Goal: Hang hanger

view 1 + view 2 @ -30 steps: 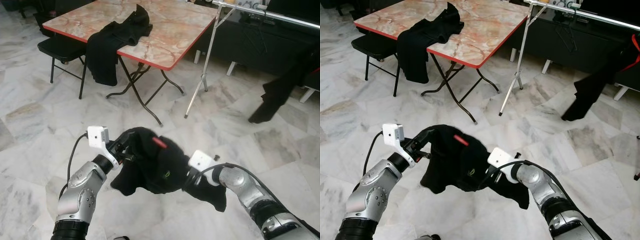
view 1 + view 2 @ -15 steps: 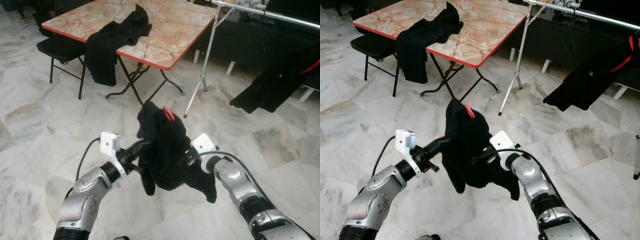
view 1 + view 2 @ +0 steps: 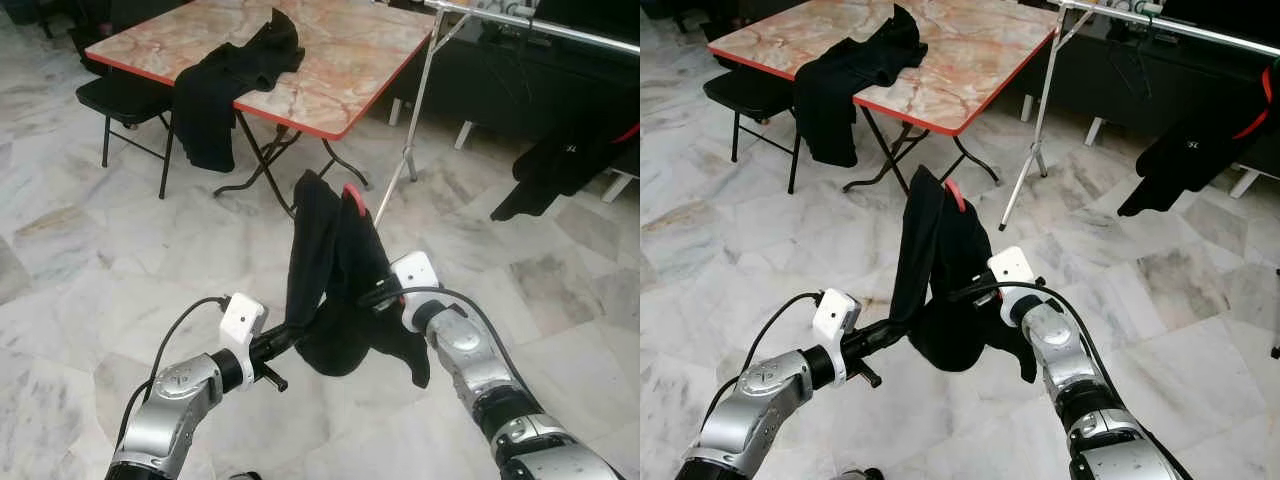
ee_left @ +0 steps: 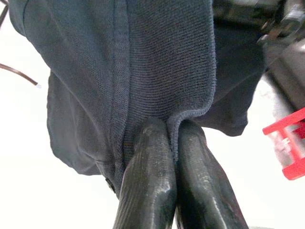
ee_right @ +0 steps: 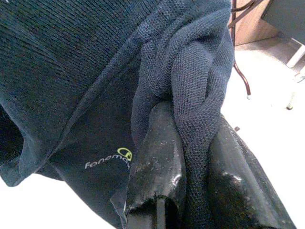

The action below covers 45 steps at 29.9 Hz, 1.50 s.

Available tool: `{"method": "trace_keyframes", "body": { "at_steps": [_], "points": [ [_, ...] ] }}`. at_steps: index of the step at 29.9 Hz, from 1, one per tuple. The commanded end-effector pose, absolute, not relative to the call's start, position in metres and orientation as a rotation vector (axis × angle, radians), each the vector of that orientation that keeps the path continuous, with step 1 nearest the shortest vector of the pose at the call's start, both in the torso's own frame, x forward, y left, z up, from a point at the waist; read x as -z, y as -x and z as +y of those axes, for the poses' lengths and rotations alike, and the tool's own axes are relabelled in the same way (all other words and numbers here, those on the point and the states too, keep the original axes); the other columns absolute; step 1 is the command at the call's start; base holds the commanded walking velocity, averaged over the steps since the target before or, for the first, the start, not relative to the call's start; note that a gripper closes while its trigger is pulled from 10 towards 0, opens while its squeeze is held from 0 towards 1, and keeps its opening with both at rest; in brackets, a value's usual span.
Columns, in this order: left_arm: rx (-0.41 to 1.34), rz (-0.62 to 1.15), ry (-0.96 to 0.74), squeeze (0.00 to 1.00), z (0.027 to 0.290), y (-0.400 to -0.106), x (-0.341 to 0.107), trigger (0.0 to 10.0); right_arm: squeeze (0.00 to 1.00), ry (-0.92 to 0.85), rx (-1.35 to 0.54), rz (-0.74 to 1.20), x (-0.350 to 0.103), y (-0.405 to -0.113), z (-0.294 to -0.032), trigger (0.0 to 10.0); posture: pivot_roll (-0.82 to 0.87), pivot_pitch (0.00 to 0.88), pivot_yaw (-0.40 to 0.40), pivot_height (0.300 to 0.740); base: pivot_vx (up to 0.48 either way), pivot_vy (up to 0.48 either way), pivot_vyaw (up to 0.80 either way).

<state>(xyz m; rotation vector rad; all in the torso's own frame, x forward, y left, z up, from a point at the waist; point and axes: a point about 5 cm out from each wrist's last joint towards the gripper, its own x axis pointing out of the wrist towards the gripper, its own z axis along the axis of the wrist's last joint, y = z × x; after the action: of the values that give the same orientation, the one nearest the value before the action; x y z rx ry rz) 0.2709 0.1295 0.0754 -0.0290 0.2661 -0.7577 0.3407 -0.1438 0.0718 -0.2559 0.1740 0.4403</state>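
The right arm has swung the black knit shirt on its red plastic hanger (image 3: 352, 196) higher, left gripper (image 4: 174, 138) and right gripper (image 5: 190, 129) each pinching fabric, silver rail (image 3: 530, 25) still far off.

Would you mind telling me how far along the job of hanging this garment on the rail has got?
Done: the black shirt is on its red hanger and lifted off the floor. In hand: the left end effector pinches a fabric edge and the right end effector is clamped on a bunched fold, holding the shirt up between them. Left: the silver garment rail stands ahead and to the right, with another black garment hanging there; the hanger is not yet hooked on.
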Motion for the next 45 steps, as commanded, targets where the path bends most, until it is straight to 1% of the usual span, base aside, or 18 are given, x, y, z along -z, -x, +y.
{"method": "trace_keyframes", "body": {
  "at_steps": [1,4,5,6,7,8,20,26,28,31,34,35,36,37,38,43,44,45],
  "points": [
    [0.768,0.313,-0.001,0.00,0.129,-0.266,-0.066,10.0,0.00,0.215,-0.399,0.072,-0.095,-0.353,-0.146,10.0,-0.02,0.071,-0.022,0.740,0.000,0.000,0.00],
    [0.769,0.304,-0.014,0.00,0.128,-0.266,-0.065,10.0,0.00,0.217,-0.414,0.072,-0.094,-0.352,-0.145,10.0,-0.02,0.065,-0.025,0.740,0.000,0.000,0.00],
    [0.767,0.306,-0.023,0.47,0.129,-0.266,-0.064,10.0,0.00,0.211,-0.415,0.070,-0.095,-0.352,-0.144,10.0,-0.02,0.064,-0.025,0.740,0.000,0.000,0.00],
    [0.767,0.306,-0.023,0.47,0.129,-0.266,-0.064,10.0,0.00,0.211,-0.415,0.070,-0.095,-0.352,-0.144,10.0,-0.02,0.064,-0.025,0.740,0.000,0.000,0.00],
    [0.763,0.309,-0.033,0.94,0.129,-0.266,-0.063,10.0,0.00,0.201,-0.423,0.067,-0.095,-0.352,-0.143,10.0,-0.02,0.063,-0.026,0.740,0.000,0.000,0.00],
    [0.759,0.309,-0.040,1.00,0.129,-0.267,-0.062,10.0,0.00,0.201,-0.435,0.063,-0.096,-0.352,-0.142,10.0,-0.02,0.063,-0.026,0.740,0.000,0.000,0.00],
    [0.735,0.283,-0.066,1.00,0.131,-0.269,-0.060,10.0,0.00,0.203,-0.537,0.036,-0.099,-0.349,-0.134,10.0,-0.02,0.045,-0.024,0.740,0.000,0.000,0.00],
    [0.622,0.241,-0.083,1.00,0.148,-0.276,-0.065,10.0,0.00,0.203,-0.586,0.031,-0.101,-0.348,-0.138,10.0,-0.01,0.039,-0.027,0.740,0.000,0.000,0.00],
    [0.509,0.171,-0.084,1.00,0.168,-0.284,-0.079,10.0,0.00,0.224,-0.579,0.046,-0.100,-0.346,-0.154,10.0,0.00,0.049,-0.034,0.740,0.000,0.000,0.00],
    [0.482,0.129,-0.070,1.00,0.177,-0.286,-0.089,10.0,0.00,0.223,-0.589,0.060,-0.099,-0.344,-0.165,10.0,0.00,0.049,-0.034,0.740,0.000,0.000,0.00],
    [0.512,0.089,-0.066,1.00,0.182,-0.284,-0.103,10.0,0.00,0.243,-0.635,0.093,-0.095,-0.339,-0.179,10.0,-0.01,0.056,-0.035,0.740,0.000,0.000,0.00],
    [0.576,0.081,-0.065,0.00,0.180,-0.279,-0.108,10.0,0.00,0.261,-0.665,0.122,-0.093,-0.336,-0.185,10.0,-0.01,0.061,-0.037,0.740,0.000,0.000,0.00],
    [0.627,0.078,-0.061,0.00,0.177,-0.275,-0.111,10.0,0.00,0.275,-0.689,0.148,-0.091,-0.334,-0.190,10.0,-0.01,0.061,-0.037,0.740,0.000,0.000,0.00],
    [0.627,0.078,-0.061,0.00,0.177,-0.275,-0.111,10.0,0.00,0.275,-0.689,0.148,-0.091,-0.334,-0.190,10.0,-0.01,0.061,-0.037,0.740,0.000,0.000,0.00],
    [0.702,0.064,-0.050,0.00,0.173,-0.270,-0.119,10.0,0.00,0.273,-0.760,0.188,-0.089,-0.329,-0.197,10.0,0.00,0.070,-0.037,0.740,0.000,0.000,0.00],
    [0.753,0.052,-0.037,0.00,0.170,-0.267,-0.126,10.0,0.00,0.216,-0.885,0.221,-0.088,-0.323,-0.197,10.0,0.00,0.072,-0.038,0.740,0.000,0.000,0.00],
    [0.768,0.048,-0.036,0.00,0.169,-0.266,-0.128,10.0,0.00,0.186,-0.926,0.238,-0.088,-0.320,-0.197,10.0,0.00,0.072,-0.038,0.740,0.000,0.000,0.00],
    [0.809,0.050,-0.035,0.00,0.166,-0.264,-0.133,10.0,0.00,0.190,-1.041,0.246,-0.088,-0.313,-0.196,10.0,0.00,0.072,-0.039,0.740,0.000,0.000,0.00]
  ]
}}
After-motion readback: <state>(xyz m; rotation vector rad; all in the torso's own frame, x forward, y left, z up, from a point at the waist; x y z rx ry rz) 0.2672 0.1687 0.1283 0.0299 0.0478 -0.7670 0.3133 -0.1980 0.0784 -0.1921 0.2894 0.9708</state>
